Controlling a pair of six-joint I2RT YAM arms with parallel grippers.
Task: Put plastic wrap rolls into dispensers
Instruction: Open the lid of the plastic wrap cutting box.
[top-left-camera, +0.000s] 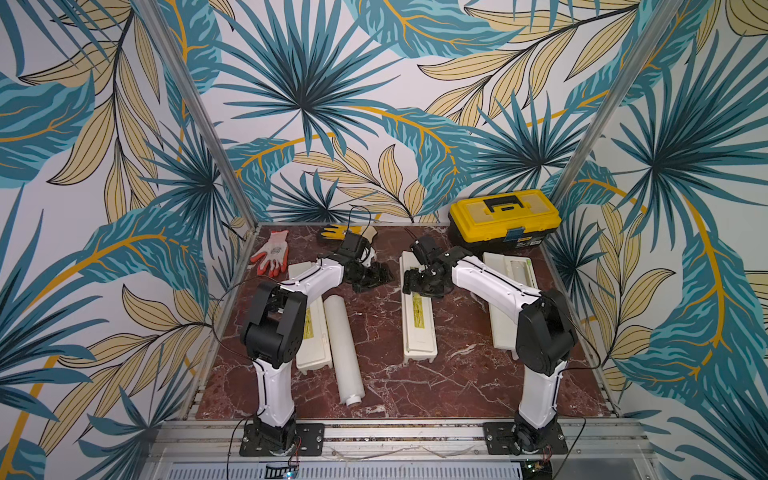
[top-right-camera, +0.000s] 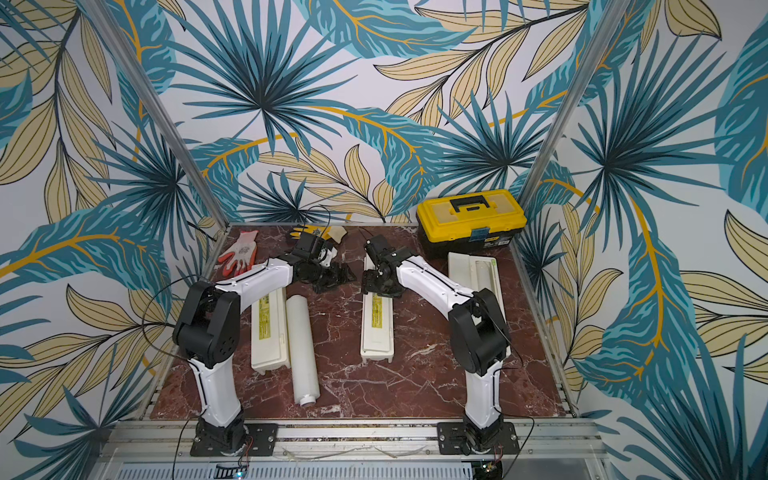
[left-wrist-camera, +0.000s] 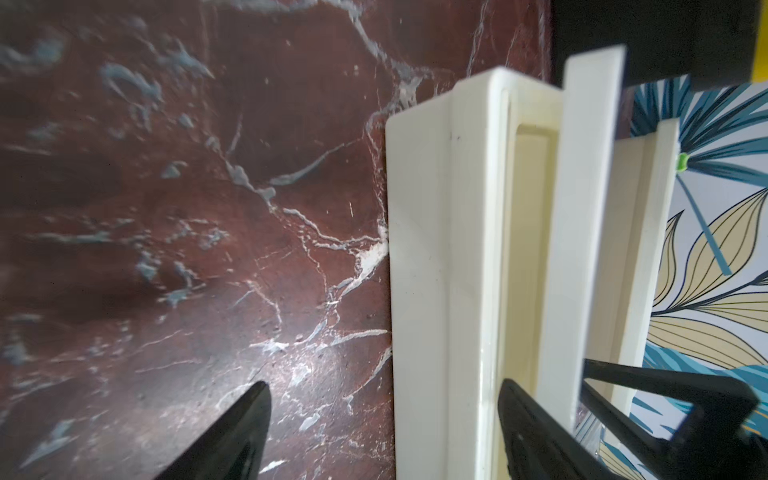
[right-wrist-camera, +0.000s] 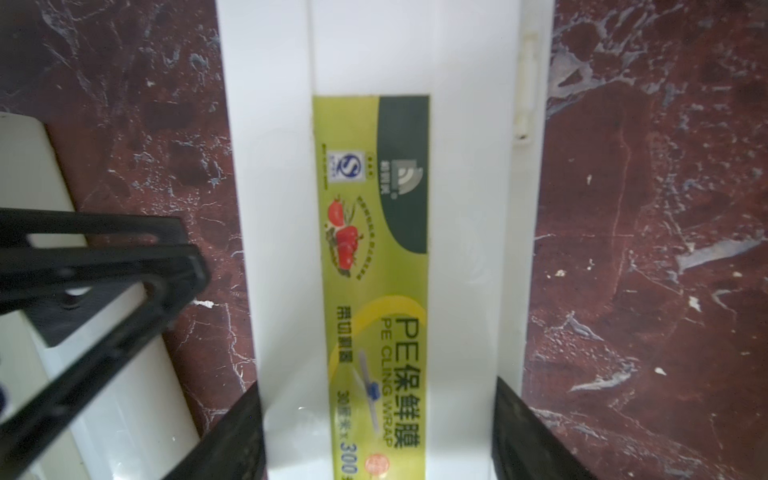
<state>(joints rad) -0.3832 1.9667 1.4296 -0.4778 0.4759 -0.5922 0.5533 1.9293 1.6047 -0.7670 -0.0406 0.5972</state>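
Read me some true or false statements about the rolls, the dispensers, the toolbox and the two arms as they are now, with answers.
1. One plastic wrap roll lies loose on the table beside the left dispenser. True.
2. The yellow toolbox stands at the front, by the arm bases. False: it stands at the back right corner.
3. The right gripper has its jaws on either side of the middle dispenser. True.
4. The left gripper holds the roll. False: its jaws are open and empty.
5. An orange-and-white glove lies at the back left. True.
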